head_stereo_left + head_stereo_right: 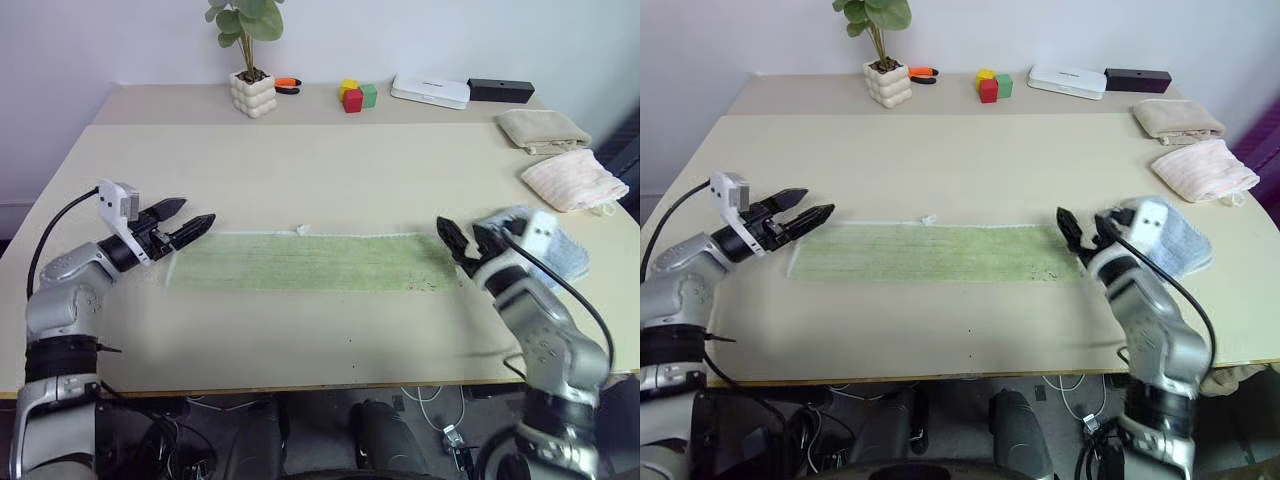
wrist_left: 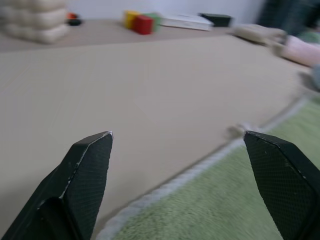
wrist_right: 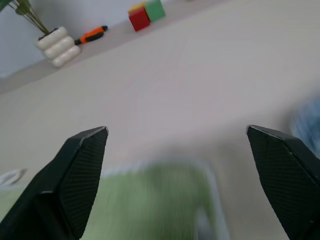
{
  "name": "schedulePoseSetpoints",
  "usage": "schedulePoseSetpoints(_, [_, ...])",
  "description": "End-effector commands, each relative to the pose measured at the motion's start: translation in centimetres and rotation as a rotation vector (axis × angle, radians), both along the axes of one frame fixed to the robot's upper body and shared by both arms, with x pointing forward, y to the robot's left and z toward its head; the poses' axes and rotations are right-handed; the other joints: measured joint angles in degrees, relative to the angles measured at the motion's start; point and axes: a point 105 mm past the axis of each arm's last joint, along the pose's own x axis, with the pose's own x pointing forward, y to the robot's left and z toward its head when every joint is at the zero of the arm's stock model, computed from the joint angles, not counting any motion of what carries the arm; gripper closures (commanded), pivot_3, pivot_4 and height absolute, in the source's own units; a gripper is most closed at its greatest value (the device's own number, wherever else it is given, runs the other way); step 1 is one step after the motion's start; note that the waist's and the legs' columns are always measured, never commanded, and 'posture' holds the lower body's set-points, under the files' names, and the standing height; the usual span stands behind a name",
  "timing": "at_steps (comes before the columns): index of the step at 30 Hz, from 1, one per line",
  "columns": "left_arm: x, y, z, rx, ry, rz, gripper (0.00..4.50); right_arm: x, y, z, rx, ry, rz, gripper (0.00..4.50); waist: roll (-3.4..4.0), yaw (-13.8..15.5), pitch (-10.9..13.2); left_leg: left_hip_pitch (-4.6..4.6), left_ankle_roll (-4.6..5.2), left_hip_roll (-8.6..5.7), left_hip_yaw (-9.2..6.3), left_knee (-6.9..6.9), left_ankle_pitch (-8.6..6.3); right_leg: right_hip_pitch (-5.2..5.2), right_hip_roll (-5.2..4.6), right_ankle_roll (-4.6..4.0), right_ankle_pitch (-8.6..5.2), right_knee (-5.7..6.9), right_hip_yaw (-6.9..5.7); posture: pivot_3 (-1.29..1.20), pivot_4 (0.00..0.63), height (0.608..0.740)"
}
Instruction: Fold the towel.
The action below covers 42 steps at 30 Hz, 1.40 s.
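Here the towel lies flat between both end effectors — released.

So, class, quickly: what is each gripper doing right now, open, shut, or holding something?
Left gripper: open, holding nothing, at the left end of the towel.
Right gripper: open, holding nothing, at the towel's right end.

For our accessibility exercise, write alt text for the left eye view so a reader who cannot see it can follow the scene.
A light green towel lies flat as a long narrow strip on a beige table, with the open left gripper at one end and the open right gripper at the other. Behind stand a potted plant, coloured blocks and two folded towels.
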Motion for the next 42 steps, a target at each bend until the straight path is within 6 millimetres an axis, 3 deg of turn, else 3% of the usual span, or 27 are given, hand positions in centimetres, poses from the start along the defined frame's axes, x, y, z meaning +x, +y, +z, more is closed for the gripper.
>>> schedulePoseSetpoints(1, [-0.9,-1.4,0.8,0.021,-0.037,-0.184,0.11,-1.2,-0.2,1.9,0.053,-0.050,-0.034,0.00,0.00,-0.2,0.0,0.00,0.00,-0.01,0.03,0.01,0.00,0.00,-0.02,0.00,0.01,0.00,0.02,0.00,0.150,0.735])
schedulePoseSetpoints(9, [-1.0,-4.1,1.3,0.019,-0.061,-0.445,0.11,-3.5,1.2,0.0,0.317,0.062,-0.101,0.00,-0.01,0.0,0.0,-0.04,0.01,0.01,-0.04,0.01,0.00,-0.01,0.01,-0.01,0.01,-0.01,0.00,0.00,0.150,0.735])
schedulePoseSetpoints(21, [-1.1,-5.7,0.8,0.010,-0.066,-0.508,0.11,-3.8,2.5,-0.9,0.531,0.178,-0.060,0.00,-0.02,-0.2,0.0,-0.06,0.04,0.02,-0.08,0.01,-0.02,-0.03,0.02,-0.01,0.00,-0.01,0.03,0.00,0.150,0.735])
schedulePoseSetpoints(35, [-1.2,-5.5,0.8,0.011,-0.091,-0.470,0.11,-2.6,2.6,-3.2,0.464,0.258,-0.075,0.00,-0.14,-0.2,-0.1,-0.05,0.04,0.02,-0.09,0.04,-0.02,-0.01,0.02,-0.01,0.01,-0.01,0.04,0.00,0.150,0.735])
schedulePoseSetpoints(38, [-1.2,-5.3,0.8,0.015,-0.095,-0.459,0.00,-1.8,3.3,-3.2,0.495,0.241,-0.048,0.79,-0.18,-0.2,-0.1,-0.04,0.04,0.02,-0.09,0.05,-0.02,0.00,0.02,-0.01,0.01,-0.01,0.04,0.00,0.150,0.735])
schedulePoseSetpoints(42, [-1.4,-5.1,0.7,0.017,-0.096,-0.448,0.00,-0.8,3.1,-3.6,0.495,0.243,-0.075,2.62,-0.18,-0.3,-0.1,-0.04,0.05,0.02,-0.09,0.05,-0.02,0.00,0.03,-0.01,0.01,-0.01,0.04,0.00,0.150,0.735])
